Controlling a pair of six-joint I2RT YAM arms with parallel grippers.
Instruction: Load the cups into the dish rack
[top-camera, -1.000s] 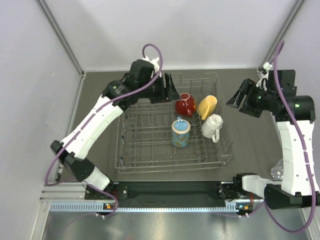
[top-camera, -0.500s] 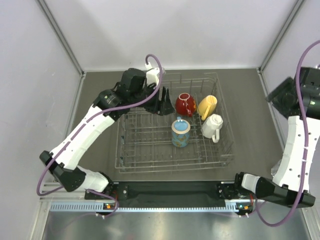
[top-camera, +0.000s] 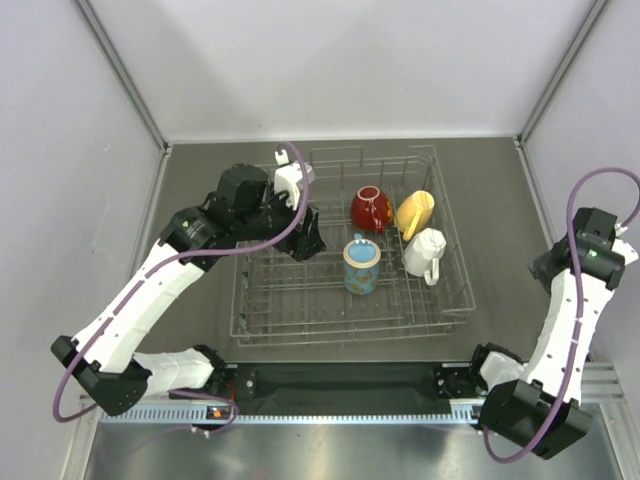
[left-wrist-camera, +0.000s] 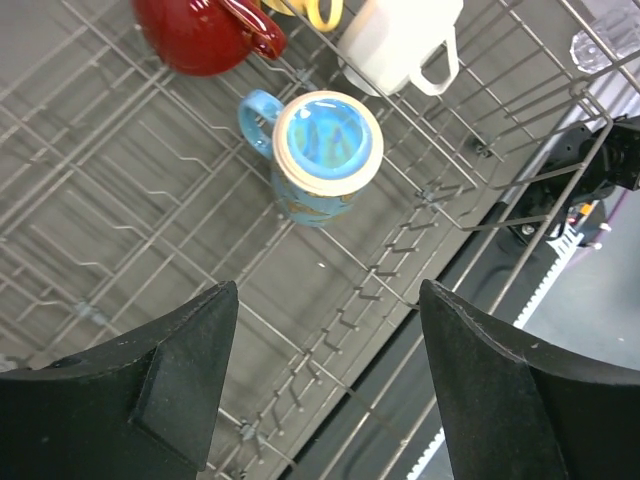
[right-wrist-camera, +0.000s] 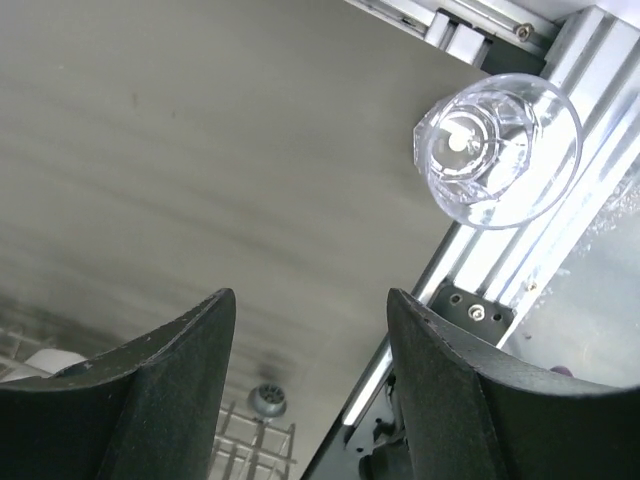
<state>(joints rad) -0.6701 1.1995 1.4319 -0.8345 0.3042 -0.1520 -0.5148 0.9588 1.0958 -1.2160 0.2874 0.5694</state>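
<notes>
Clear glass (right-wrist-camera: 497, 150) stands at the near right table (right-wrist-camera: 200, 130) edge, outside the dish rack (top-camera: 340, 333), so my right claw (right-wrist-camera: 310, 300) hangs wide and empty near it, left claw (left-wrist-camera: 328, 300) likewise over the rack.

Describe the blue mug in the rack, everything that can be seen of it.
The blue mug stands upside down, mouth down, on the wire floor of the dish rack, near its middle. It looks like glossy ceramic: light blue base, cream foot ring, blue outer wall with a tan pattern, and a blue loop handle pointing toward the red cup. Only the rack wires seem to touch it; the white mug stands apart beside it.
</notes>
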